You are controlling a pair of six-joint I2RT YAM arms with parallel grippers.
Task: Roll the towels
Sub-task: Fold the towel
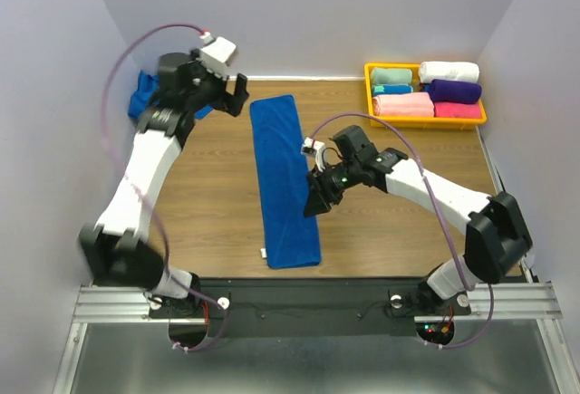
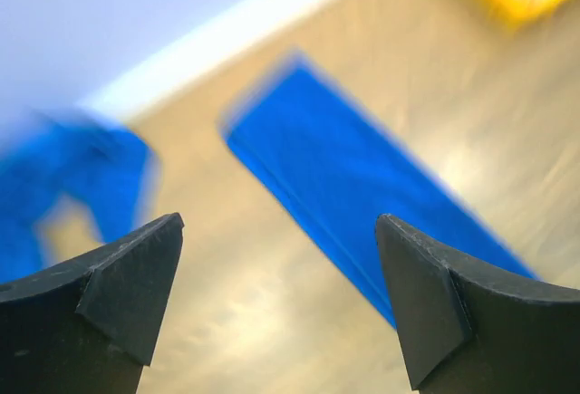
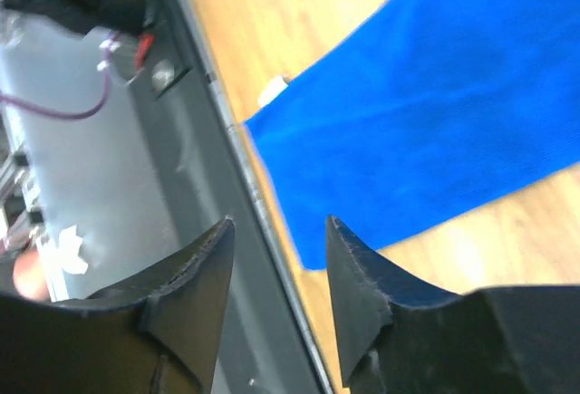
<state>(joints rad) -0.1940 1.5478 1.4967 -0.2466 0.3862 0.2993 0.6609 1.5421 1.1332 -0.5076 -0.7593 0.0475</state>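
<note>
Flat towel (image 1: 285,181): lengthwise mid-table, 12 to 6 o'clock, its near end close to the front edge.
Bunched towel (image 1: 142,95): 10 o'clock corner, partly behind the left arm.
Left gripper (image 1: 237,93): jaws wide apart, empty, beside the flat towel's far-left corner.
Right gripper (image 1: 317,202): jaws parted, empty, at its right edge.
Tray (image 1: 426,122): 1 o'clock corner, holding rolled towels, well apart.
Table (image 1: 213,204): wood showing at 9 and 3 o'clock.

Crumpled blue towel (image 1: 139,100) half behind left arm (image 1: 149,163); left wrist view motion-blurred
</note>
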